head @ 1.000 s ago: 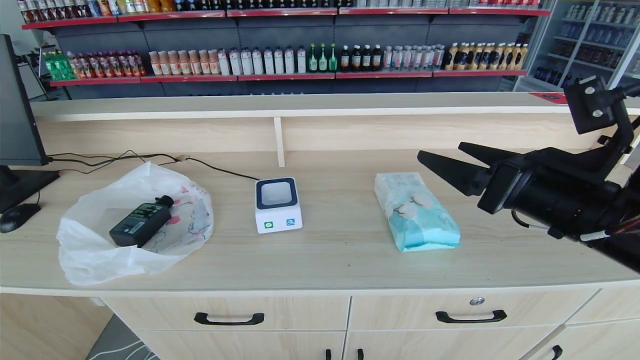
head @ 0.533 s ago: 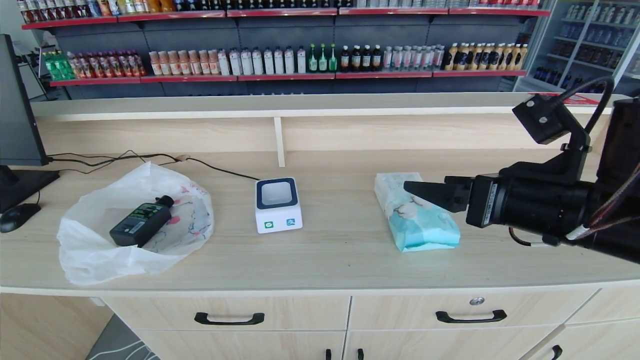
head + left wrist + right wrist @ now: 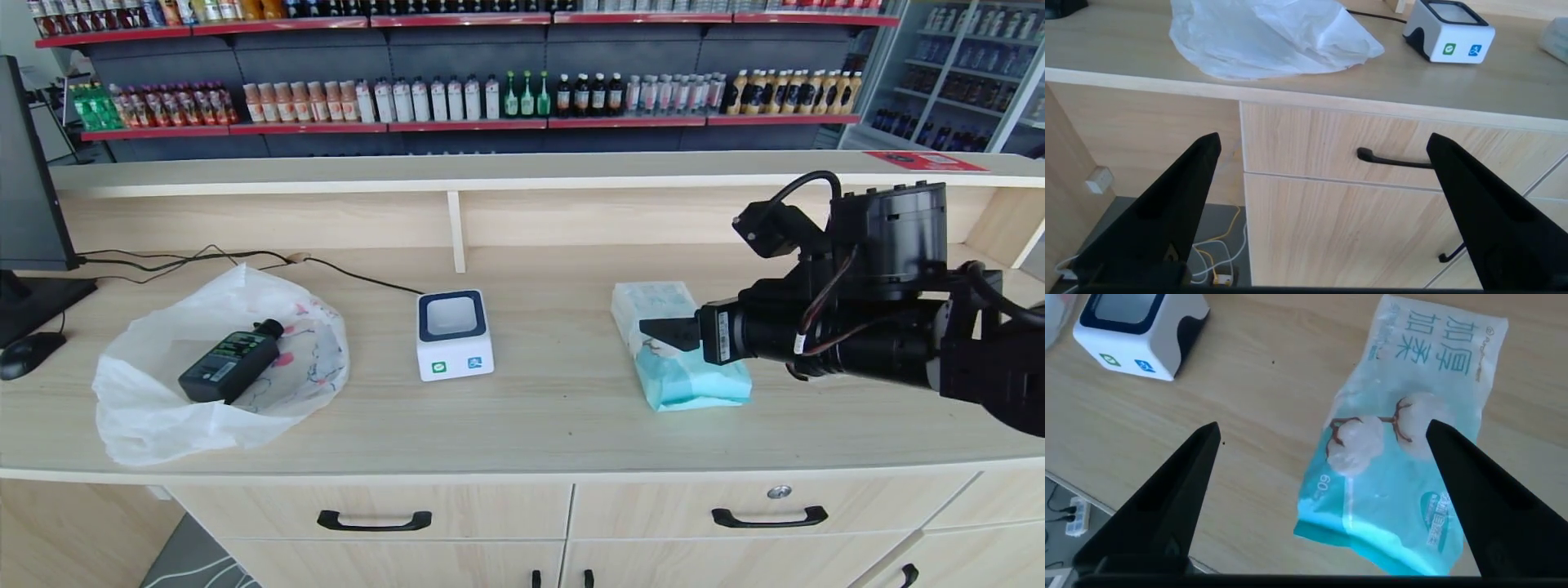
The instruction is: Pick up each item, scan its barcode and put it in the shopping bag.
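Right of the scanner (image 3: pixel 455 335), the right gripper (image 3: pixel 653 330) hovers spread-fingered over the tissue pack (image 3: pixel 694 380) (slippery wrapper); pinched off-centre, it could slip.

The right hand (image 3: pixel 647 329) hides part of the tissue pack (image 3: pixel 690 382)

The right arm (image 3: pixel 857 343) lies about level, pointing toward the robot's left. The right gripper (image 3: pixel 665 331) has its fingers spread wide. The left gripper (image 3: pixel 1323 140) points forward, fingers likewise wide apart.
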Tool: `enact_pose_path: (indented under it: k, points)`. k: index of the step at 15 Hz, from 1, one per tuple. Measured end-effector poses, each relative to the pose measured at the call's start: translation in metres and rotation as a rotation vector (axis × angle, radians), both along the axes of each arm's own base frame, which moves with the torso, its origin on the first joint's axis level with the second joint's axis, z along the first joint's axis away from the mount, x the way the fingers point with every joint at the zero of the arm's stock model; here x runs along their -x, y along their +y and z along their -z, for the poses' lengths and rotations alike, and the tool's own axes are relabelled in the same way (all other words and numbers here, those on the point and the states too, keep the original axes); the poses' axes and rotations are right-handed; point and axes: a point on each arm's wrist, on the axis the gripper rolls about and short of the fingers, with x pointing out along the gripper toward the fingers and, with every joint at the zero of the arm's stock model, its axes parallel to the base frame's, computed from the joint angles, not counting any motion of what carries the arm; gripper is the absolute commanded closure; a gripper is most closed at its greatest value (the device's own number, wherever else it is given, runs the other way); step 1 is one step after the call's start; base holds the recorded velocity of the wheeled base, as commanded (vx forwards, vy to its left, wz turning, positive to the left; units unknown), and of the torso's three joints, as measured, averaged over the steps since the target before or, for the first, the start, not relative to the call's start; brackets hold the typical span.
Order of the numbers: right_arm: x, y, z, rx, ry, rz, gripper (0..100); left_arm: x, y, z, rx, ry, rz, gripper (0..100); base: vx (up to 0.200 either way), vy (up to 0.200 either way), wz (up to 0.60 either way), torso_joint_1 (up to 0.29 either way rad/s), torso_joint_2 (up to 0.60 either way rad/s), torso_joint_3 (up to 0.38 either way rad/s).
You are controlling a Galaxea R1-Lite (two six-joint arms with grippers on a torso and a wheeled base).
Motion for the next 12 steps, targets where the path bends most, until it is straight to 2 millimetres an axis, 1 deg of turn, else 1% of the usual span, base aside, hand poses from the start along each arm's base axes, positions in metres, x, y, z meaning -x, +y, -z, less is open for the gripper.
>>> enact_pose_path:
  k: [4,8,10,12]
  points:
    - [-0.034,0.007,0.003,0.048,0.039,0.086,0,0.000,0.000,0.000,0.000,0.000,0.000,0,0.000,0.000,0.00,0.000,0.00,0.000]
    - [-0.064,0.004,0.016,0.066,0.060,0.144,0,0.000,0.000,0.000,0.000,-0.001,0.000,0,0.000,0.000,0.00,0.000,0.00,0.000]
    - [-0.070,0.002,0.023,0.082,0.098,0.156,0,0.000,0.000,0.000,0.000,0.000,0.000,0,0.000,0.000,0.00,0.000,0.00,0.000]
    - [-0.073,0.001,0.025,0.104,0.133,0.170,0,0.000,0.000,0.000,0.000,0.000,0.000,0,0.000,0.000,0.00,0.000,0.00,0.000]
